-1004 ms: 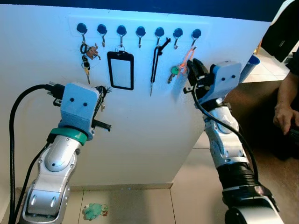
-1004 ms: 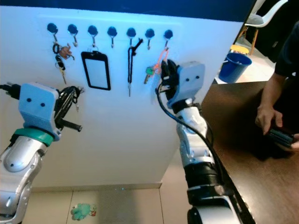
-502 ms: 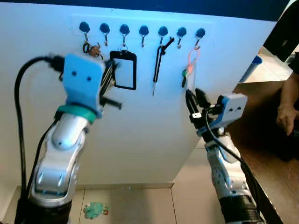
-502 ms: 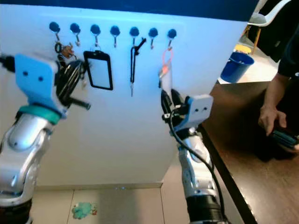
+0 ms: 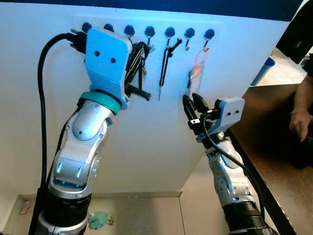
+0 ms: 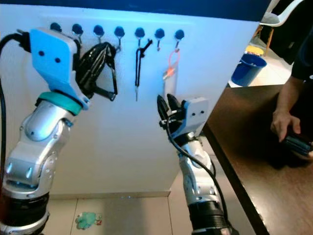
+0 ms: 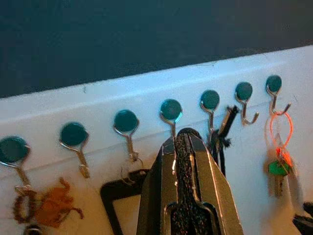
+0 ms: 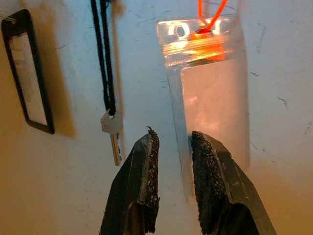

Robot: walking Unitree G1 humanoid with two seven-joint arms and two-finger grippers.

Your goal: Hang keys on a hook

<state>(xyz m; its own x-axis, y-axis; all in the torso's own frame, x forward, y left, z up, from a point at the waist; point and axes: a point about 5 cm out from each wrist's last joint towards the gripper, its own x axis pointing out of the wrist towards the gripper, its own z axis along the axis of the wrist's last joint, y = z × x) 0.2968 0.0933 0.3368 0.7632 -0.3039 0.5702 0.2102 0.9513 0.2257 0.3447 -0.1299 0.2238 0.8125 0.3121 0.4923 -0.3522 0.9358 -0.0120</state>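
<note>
We are raising left gripper (image 7: 188, 142), fingers pressed together, cannot tell what it holds, toward bare hook (image 7: 171, 113); right gripper (image 8: 172, 147) narrowly parted, empty. Approach hook tip slowly, from below.

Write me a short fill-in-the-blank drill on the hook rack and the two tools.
The rack on the white wall has ___ round-headed hooks.
The orange cord hangs from the hook at the rack's far ___ end.
The key beside the clear pouch hangs on a ___ cord.
The right tool's fingers are ___.

Missing: seven; right; black; open
</note>
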